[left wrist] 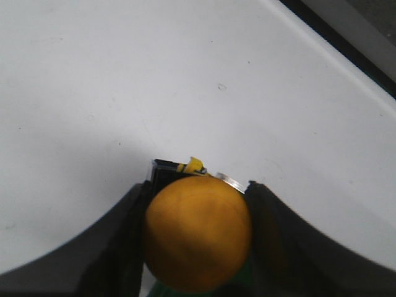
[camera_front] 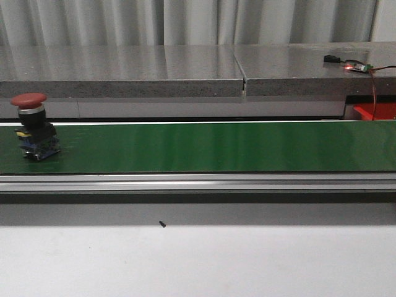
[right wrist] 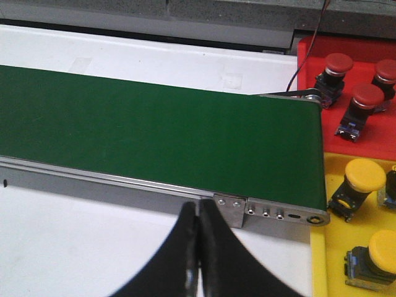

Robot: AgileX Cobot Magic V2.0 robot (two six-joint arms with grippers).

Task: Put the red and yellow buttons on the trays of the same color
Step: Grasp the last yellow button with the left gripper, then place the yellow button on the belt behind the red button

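Left end effector [left wrist: 197, 238] is clenched on a yellow button [left wrist: 197, 234] above the white surface [left wrist: 124, 93], well away from the yellow tray [right wrist: 328, 247]; a slip would drop it. Right end effector [right wrist: 198, 247] is closed and empty near the green belt [right wrist: 154, 130]. A red button [camera_front: 32, 127] stands on the belt's far-left end; the red tray [right wrist: 312, 68] and yellow tray already hold several buttons, so placements could crowd.

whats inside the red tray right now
In the right wrist view, the red tray holds three red buttons, standing upright. The tray runs past the picture's edge, so anything further along it is out of sight.
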